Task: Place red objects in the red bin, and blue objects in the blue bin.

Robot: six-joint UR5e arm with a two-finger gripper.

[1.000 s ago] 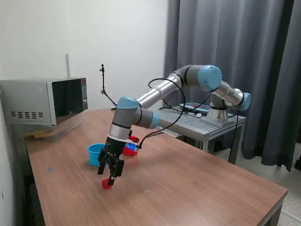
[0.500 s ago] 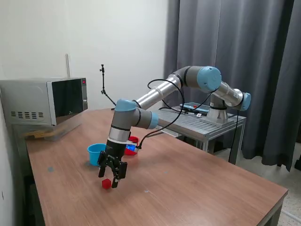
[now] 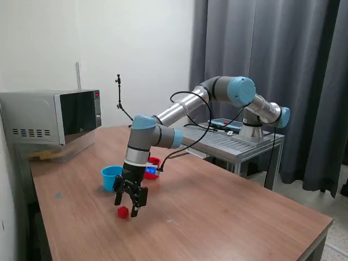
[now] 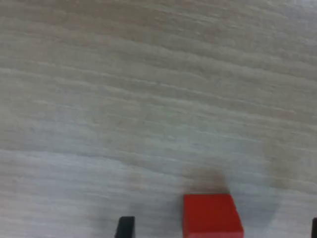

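A small red cube (image 3: 123,212) lies on the wooden table (image 3: 217,217). My gripper (image 3: 126,207) hangs just above it, open, fingers pointing down. In the wrist view the red cube (image 4: 212,214) sits between the two dark fingertips (image 4: 126,227) without touching either, nearer the one marked; my gripper (image 4: 220,230) holds nothing. The light blue cup, the blue bin (image 3: 111,177), stands just behind the gripper toward the exterior view's left. The red bin (image 3: 154,162) shows only partly behind the arm's wrist. A blue cube can be made out at the red bin.
A microwave (image 3: 51,117) stands at the table's back on the exterior view's left. A metal side table (image 3: 239,142) carries the arm's base on the exterior view's right. A thin black stand (image 3: 120,100) rises at the back.
The gripper has lowered slightly toward the table and straightened from its tilt. The red cube has stayed where it lay.
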